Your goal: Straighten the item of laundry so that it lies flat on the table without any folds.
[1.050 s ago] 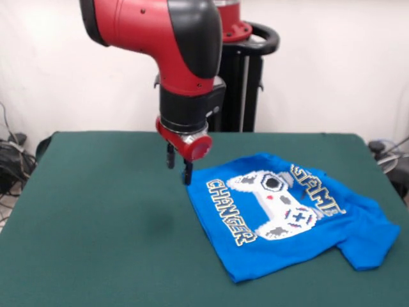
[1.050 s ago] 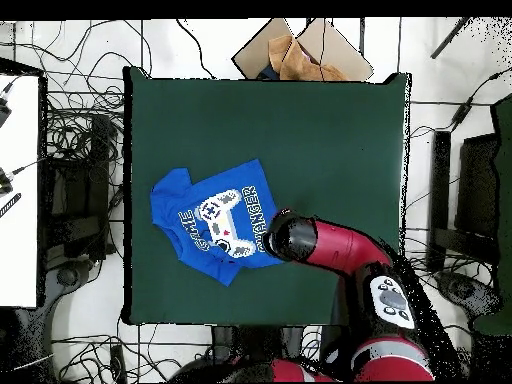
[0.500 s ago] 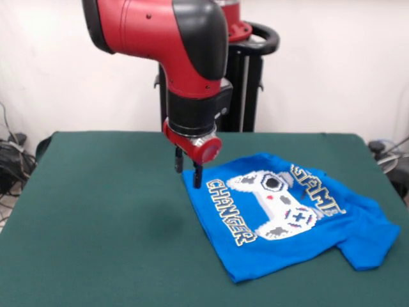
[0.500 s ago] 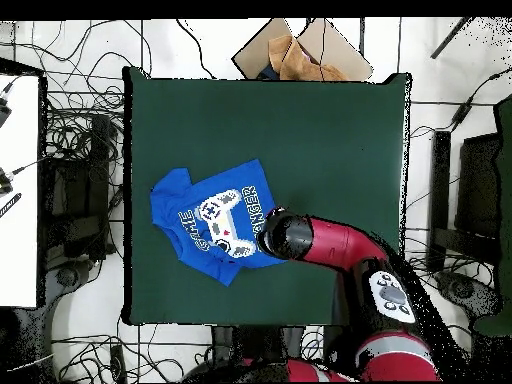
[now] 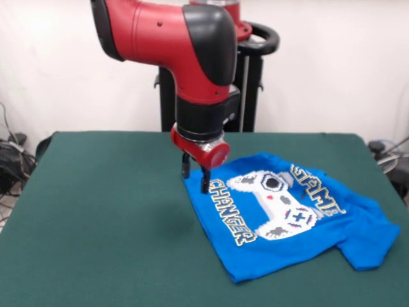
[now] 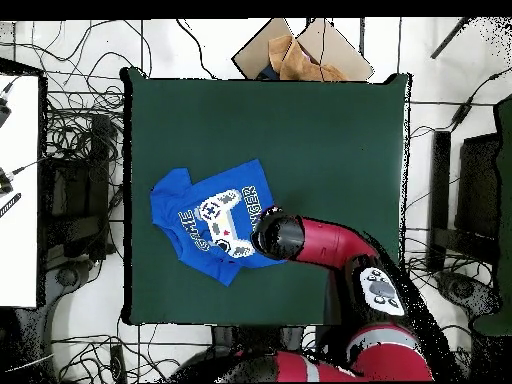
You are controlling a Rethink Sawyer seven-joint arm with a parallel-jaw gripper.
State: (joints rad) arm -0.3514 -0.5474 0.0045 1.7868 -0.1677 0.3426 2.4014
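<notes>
Over the shirt's [image 5: 284, 214] hem corner hangs the gripper [image 5: 195, 174], fingers parted with nothing between them, tips low over the cloth, likely lining up to pinch that edge and pull it out. Shirt lies print-up on the table [image 5: 96, 211], toward the side right in the front view; one sleeve looks bunched and the lower edge folded, so not flat yet. From above, the arm hides the gripper over the shirt's [image 6: 212, 222] edge. Versus a second ago: gripper has slid from just off the hem onto it and dropped slightly; shirt unmoved.
</notes>
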